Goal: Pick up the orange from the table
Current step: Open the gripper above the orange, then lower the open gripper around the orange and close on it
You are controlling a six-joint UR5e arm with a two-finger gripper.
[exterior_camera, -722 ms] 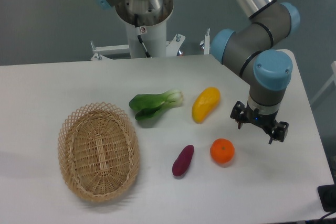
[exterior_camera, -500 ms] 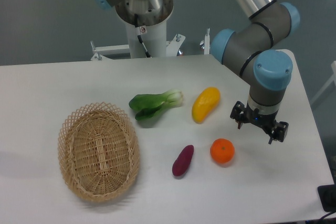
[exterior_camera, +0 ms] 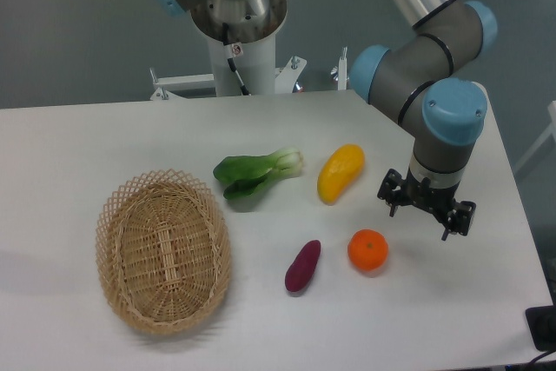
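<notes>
The orange (exterior_camera: 367, 250) lies on the white worktop (exterior_camera: 78, 141), at about 8 o'clock from my gripper (exterior_camera: 426, 211) and near it, not touching. My fingers (exterior_camera: 392, 200) are spread apart, released, grasping nothing, and hang above the worktop. The orange is small, round, bright orange and slightly flattened, with a glossy skin. A purple sweet potato (exterior_camera: 302, 266) lies just beside it at 9 o'clock. A yellow mango-like fruit (exterior_camera: 340, 173) lies at 11 o'clock from the orange. A green leafy vegetable (exterior_camera: 257, 173) lies beyond, at 10 o'clock. A wicker basket (exterior_camera: 162, 250) sits well apart at 9 o'clock.
</notes>
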